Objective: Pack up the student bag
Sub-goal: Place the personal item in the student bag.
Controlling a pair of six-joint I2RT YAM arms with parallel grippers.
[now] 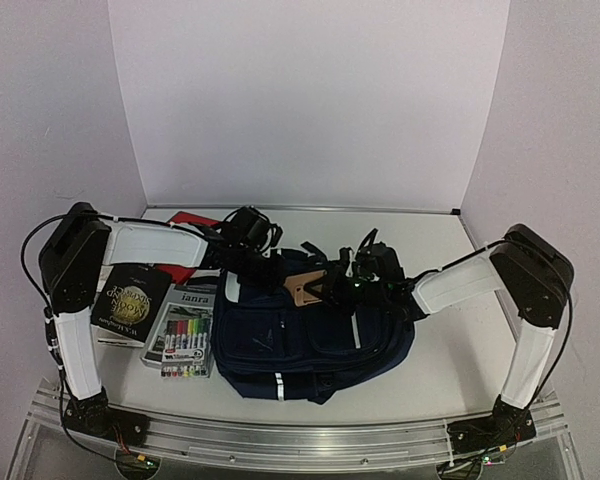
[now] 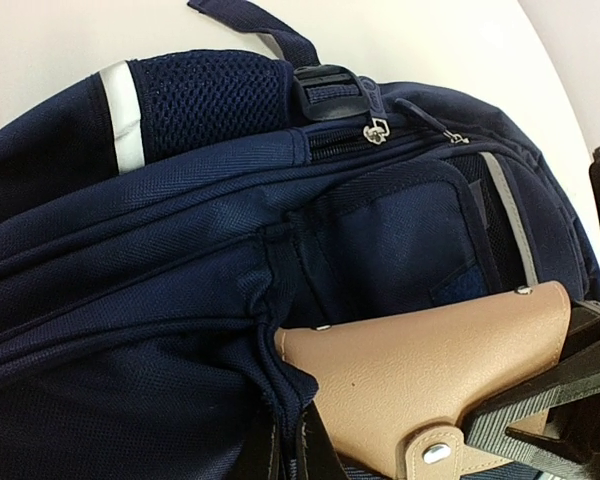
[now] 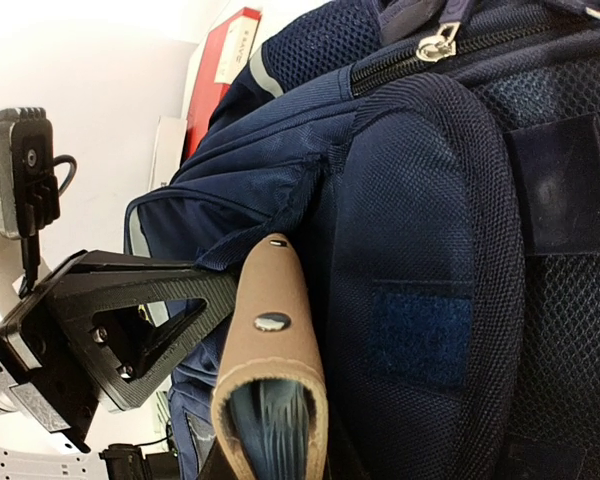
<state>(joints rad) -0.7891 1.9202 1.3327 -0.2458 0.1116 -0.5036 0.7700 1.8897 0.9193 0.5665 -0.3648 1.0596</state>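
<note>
The student bag (image 1: 300, 345) is a navy backpack lying flat mid-table, with its top toward the back. My left gripper (image 1: 252, 270) is shut on a fold of the fabric edge of the bag (image 2: 180, 330) at its top left, and the pinch (image 2: 285, 450) shows at the bottom of the left wrist view. My right gripper (image 1: 327, 288) is shut on a tan leather case (image 1: 305, 289) with metal studs. The case (image 2: 430, 370) has its far end against the bag's opening. In the right wrist view the case (image 3: 270, 330) shows a blue inside, and my own fingers are mostly hidden under it.
A black book (image 1: 130, 300), a white-covered book (image 1: 196, 297) and a pack of coloured markers (image 1: 184, 338) lie left of the bag. A red book (image 1: 192, 222) lies behind them under the left arm. White walls close in the back and sides.
</note>
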